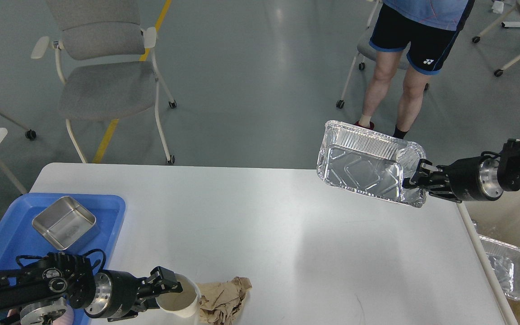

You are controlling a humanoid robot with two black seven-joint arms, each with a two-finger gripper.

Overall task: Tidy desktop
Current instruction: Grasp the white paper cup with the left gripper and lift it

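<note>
Desktop [287, 234] is filling most of the lower view: big smooth white rect top w/ rounded corners, glossy, light glare running down the middle, faint dark scuff near the front right.

L gripper [172, 289] is coming in bottom-left, fingers clamping the rim of a white paper cup [181, 300] that's sitting upright at the front edge. Crumpled brown paper [223, 300] is lying just beside the cup, touching it on the right.

Blue plastic tray [11, 239] is sitting on the left end of the top, w/ a square steel container [64, 222] resting inside it, open side up.

R gripper [415, 180] is reaching in from the right, pinching the near rim of an aluminum foil tray [364, 169]. Foil tray is hanging in the air above the far right corner of the top, tilted steeply so its inside is facing the cam.

Second foil tray [506, 268] is lying off the table, lower right, inside a cream bin [490, 214].

Bkgd: grey office chair [102, 67] and a person's legs [395, 90] in black shorts are standing on the grey floor beyond the far edge.
</note>
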